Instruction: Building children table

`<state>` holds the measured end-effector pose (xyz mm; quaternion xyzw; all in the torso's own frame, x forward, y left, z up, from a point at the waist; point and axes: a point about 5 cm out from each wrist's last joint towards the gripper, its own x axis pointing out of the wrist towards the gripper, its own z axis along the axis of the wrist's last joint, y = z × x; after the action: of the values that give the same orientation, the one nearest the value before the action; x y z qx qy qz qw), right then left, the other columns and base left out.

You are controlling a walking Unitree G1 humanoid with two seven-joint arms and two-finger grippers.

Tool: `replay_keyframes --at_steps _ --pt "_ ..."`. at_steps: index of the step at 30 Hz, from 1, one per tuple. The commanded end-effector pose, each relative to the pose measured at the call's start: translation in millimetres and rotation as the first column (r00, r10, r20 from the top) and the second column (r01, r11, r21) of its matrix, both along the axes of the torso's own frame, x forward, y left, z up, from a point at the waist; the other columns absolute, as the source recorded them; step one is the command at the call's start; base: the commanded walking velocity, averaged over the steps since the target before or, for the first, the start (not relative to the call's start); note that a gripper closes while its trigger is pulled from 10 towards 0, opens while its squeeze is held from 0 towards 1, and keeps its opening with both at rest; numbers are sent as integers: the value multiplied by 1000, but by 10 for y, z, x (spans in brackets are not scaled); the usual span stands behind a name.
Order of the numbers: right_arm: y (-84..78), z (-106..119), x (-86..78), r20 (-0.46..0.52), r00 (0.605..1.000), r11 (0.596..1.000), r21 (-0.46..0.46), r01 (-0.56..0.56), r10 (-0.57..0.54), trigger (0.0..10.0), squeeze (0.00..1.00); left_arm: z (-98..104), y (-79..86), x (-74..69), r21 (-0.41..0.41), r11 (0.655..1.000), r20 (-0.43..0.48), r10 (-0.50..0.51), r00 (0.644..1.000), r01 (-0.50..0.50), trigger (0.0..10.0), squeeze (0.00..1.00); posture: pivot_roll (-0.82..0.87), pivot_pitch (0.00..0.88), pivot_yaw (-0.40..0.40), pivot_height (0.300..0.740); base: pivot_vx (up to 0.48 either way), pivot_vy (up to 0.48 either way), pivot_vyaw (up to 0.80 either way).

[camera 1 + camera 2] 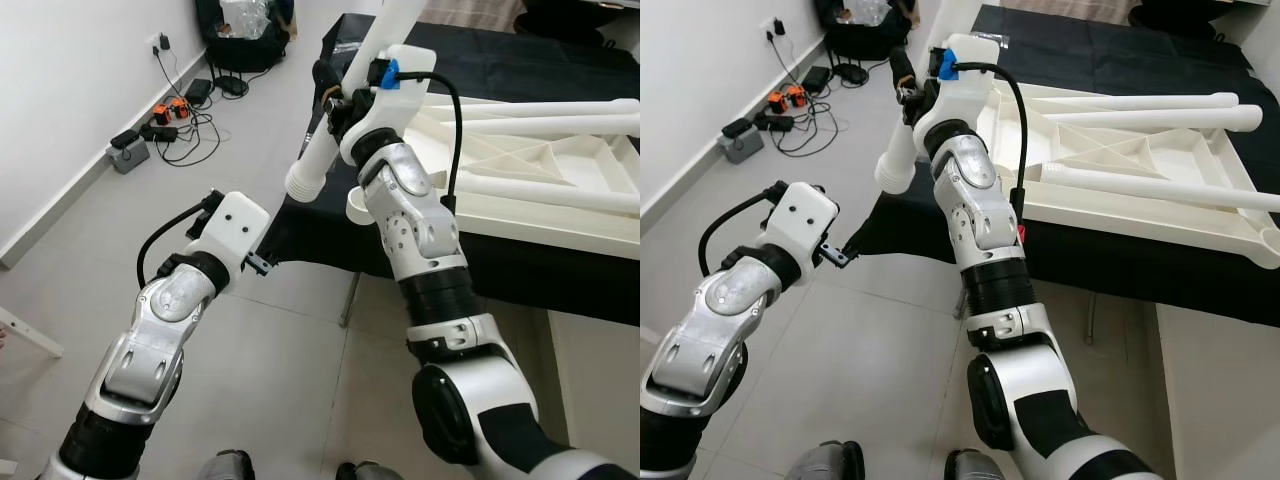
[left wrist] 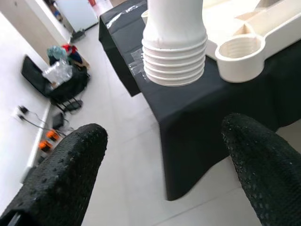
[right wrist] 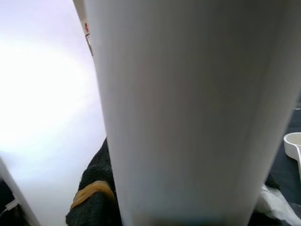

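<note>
Right gripper (image 1: 335,100), upper centre of the frame, pinching a white table leg (image 1: 345,105) around its shaft, threaded end (image 2: 175,66) hanging low past the edge of the black-draped surface (image 1: 520,275). Tilted, not upright. Left gripper (image 1: 262,262), left of centre and lower down, fingers (image 2: 61,174) spread wide and empty, aimed up at that ribbed end. Upside-down white tabletop (image 1: 540,170) at upper right on the black cloth, other legs lying across it, an open threaded socket (image 2: 240,56) at its near corner, just beside the held leg's end. Judged step: bringing the leg's threaded end and the left gripper together for it to grasp. Next: tip upright, set threads squarely over the socket, then turn; cross-threading likely if tilted.
</note>
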<state>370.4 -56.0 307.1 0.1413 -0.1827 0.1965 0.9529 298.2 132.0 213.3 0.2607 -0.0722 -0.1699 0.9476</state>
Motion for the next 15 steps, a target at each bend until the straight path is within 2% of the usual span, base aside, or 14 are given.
replay_keyframes --at_steps 1,3,8,15 --pt "46 22 -47 10 999 999 1 -38 38 10000 0 -17 8 43 63 998 20 -7 1000 6 10000 0 13 120 -40 740 0 0 0" --pt "66 16 -69 13 998 998 -14 -56 56 10000 0 -3 30 91 89 996 44 -1 999 -2 10000 0 11 127 -43 740 0 0 0" --pt "75 14 -78 16 998 998 -22 -63 63 10000 0 3 42 106 88 996 50 2 999 -7 10000 0 11 127 -43 740 0 0 0" --pt "102 -39 -169 -8 993 992 -27 -120 120 10000 0 40 103 163 85 996 114 15 993 -25 10000 0 7 136 -46 740 0 0 0"
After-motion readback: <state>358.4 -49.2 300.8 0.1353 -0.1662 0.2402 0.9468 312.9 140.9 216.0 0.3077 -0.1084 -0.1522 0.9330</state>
